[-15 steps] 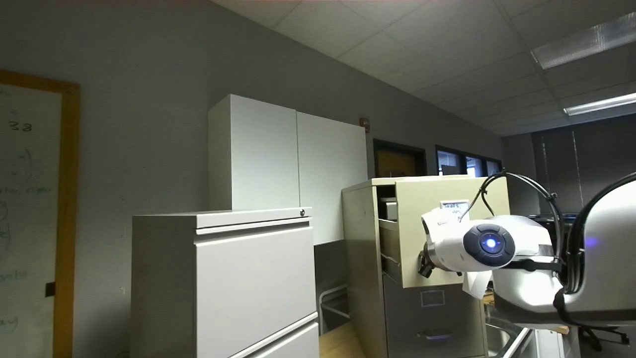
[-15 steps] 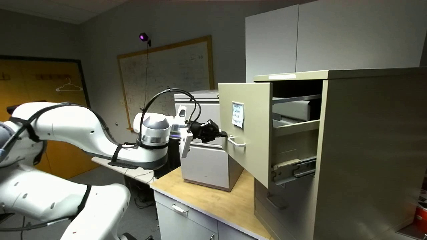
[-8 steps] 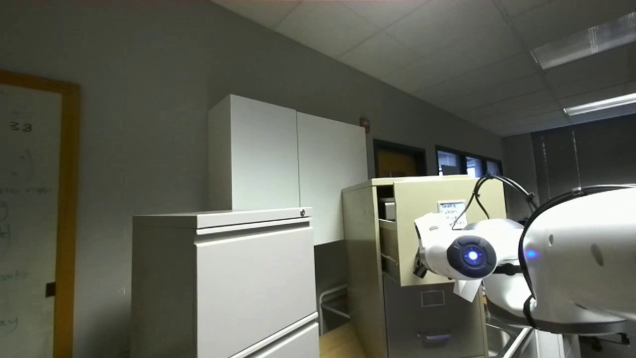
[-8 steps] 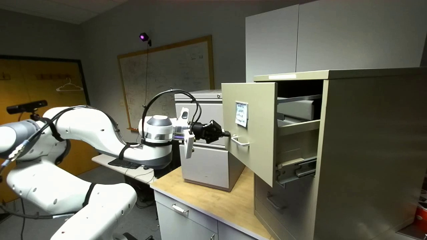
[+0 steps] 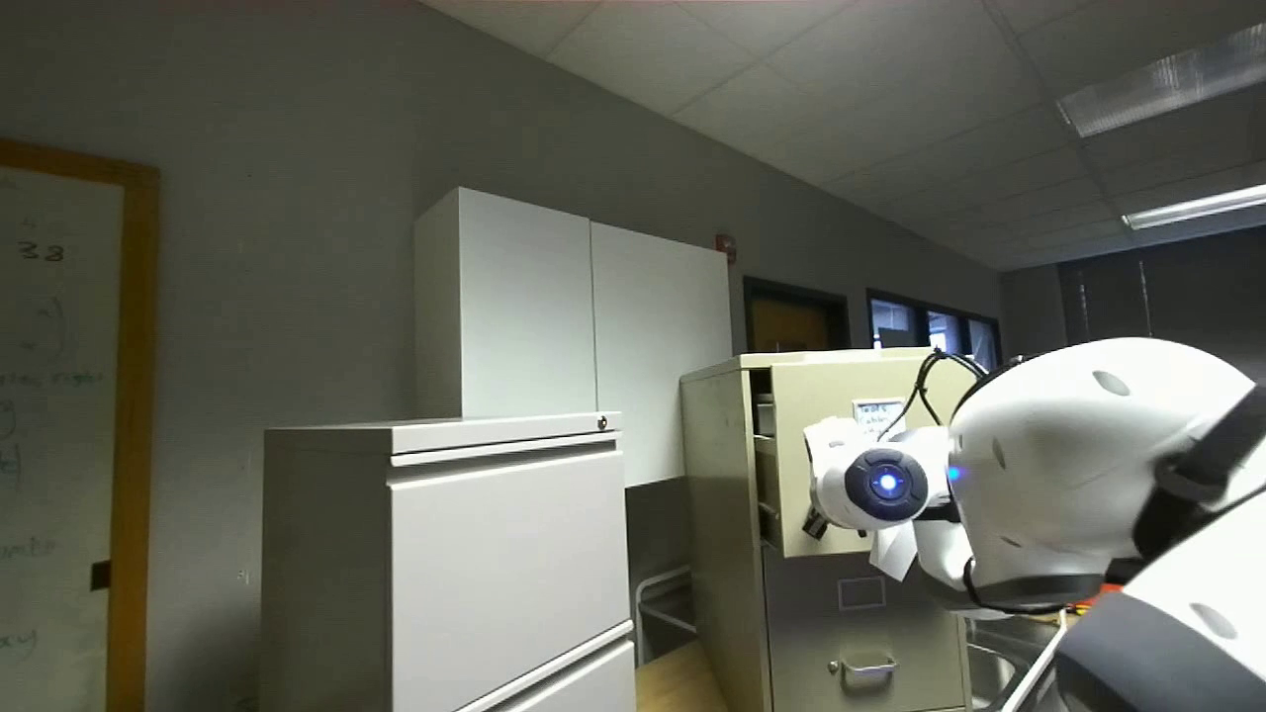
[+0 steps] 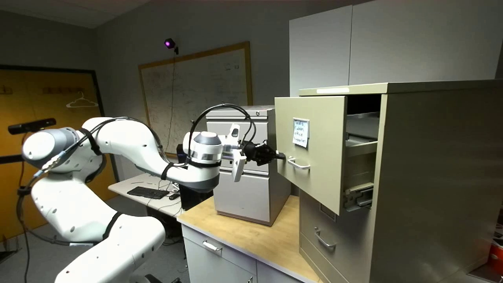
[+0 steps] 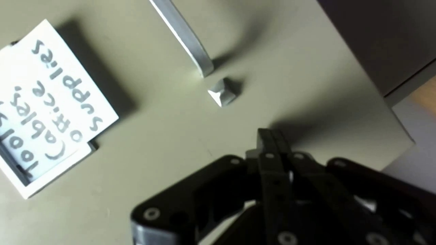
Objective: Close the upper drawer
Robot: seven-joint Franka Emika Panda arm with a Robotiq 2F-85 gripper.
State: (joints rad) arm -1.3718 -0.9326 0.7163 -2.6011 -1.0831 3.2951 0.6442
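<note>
1. The upper drawer [image 6: 320,151] is finished in plain beige.
2. Its paper label [image 7: 56,107] is lettered grey on white.
3. The gripper [image 7: 271,134] is coloured black.
4. The white arm [image 6: 122,137] is banded in black.

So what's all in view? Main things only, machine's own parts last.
Tall boxy metal filing cabinet: 1, beige, right half, both exterior views
Boxy metal upper drawer: 1, cream, partly out of that cabinet
Rectangular paper label: 1, white, on the drawer front
Flat wooden worktop: 1, tan, low, both exterior views
Boxy metal drawer cabinet: 1, light grey, on the worktop
Boxy two-door cupboard: 1, white, behind the filing cabinet
Wood-framed rectangular whiteboard: 1, white, left half, both exterior views
Jointed robot arm: 1, white, facing the drawer
Slim fingers: 2, black, together by the drawer front
</note>
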